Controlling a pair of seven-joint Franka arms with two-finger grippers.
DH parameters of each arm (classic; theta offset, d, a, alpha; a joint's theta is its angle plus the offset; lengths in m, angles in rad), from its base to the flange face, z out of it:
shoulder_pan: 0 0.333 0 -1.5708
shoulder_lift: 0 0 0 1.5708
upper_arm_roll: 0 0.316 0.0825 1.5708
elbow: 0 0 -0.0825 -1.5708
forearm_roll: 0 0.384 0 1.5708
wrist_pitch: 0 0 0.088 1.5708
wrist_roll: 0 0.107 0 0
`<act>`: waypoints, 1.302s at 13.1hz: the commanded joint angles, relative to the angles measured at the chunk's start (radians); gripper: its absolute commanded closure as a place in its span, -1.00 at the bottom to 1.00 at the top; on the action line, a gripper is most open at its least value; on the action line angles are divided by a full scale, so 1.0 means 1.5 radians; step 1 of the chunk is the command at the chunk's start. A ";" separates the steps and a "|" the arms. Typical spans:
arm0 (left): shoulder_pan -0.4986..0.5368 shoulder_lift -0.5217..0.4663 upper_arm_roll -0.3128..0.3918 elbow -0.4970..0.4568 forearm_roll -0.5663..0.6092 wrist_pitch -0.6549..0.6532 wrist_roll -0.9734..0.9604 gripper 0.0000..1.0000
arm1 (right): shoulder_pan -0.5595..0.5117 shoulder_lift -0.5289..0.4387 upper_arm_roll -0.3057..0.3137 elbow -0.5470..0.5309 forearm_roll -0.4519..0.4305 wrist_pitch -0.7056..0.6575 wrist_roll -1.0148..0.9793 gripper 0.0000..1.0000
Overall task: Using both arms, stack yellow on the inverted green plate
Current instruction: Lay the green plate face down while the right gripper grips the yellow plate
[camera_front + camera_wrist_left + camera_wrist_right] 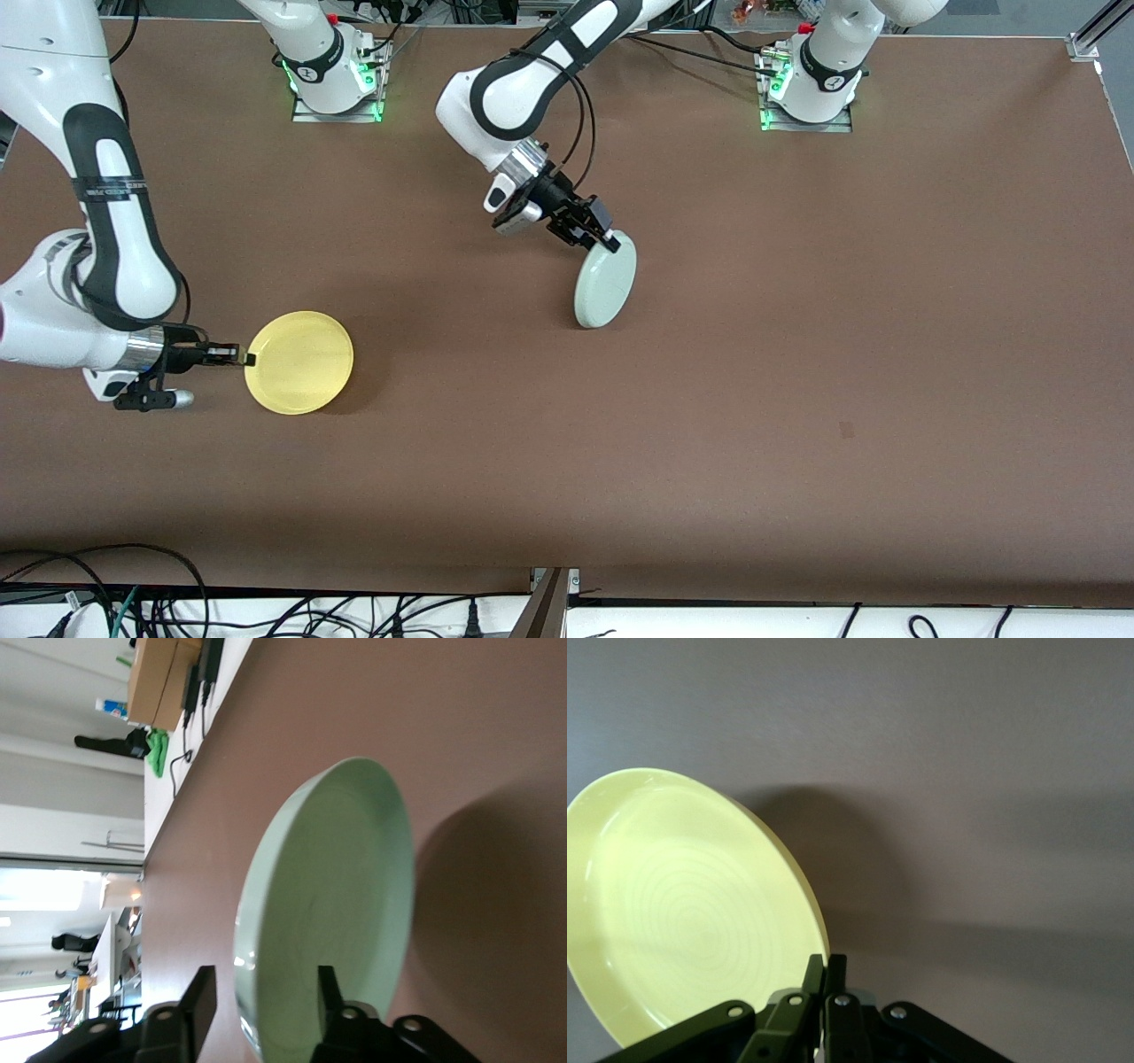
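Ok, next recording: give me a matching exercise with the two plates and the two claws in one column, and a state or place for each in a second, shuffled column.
Column one:
1. yellow plate
2. green plate
3. left claw
4. right claw

Column two:
A. fingers apart, one on each side of a plate's rim
B. tilted up on its edge near the table's middle
C. pinched shut on a plate's rim
D. toward the right arm's end of the table, hollow side up

Pairs: 1-D, 2-B, 3-A, 4-C

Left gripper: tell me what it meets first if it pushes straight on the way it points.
The green plate: its rim already sits between the left gripper's open fingers, tilted on edge. Past it lies the table.
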 commanded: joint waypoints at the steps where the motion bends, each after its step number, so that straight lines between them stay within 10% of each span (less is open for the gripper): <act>1: -0.061 0.022 0.008 0.033 -0.004 0.024 -0.019 -0.70 | -0.017 0.001 0.005 0.054 0.002 -0.072 -0.016 1.00; 2: -0.068 0.022 0.008 0.034 -0.004 0.040 -0.046 -1.00 | -0.018 0.001 0.004 0.080 0.002 -0.106 -0.015 1.00; 8: -0.078 0.020 0.000 0.037 -0.023 0.237 -0.179 -1.00 | -0.014 -0.003 0.000 0.145 -0.008 -0.215 -0.007 1.00; 17: 0.144 -0.051 -0.011 0.112 -0.388 0.311 -0.074 -1.00 | 0.100 -0.012 0.007 0.124 -0.011 -0.225 0.088 1.00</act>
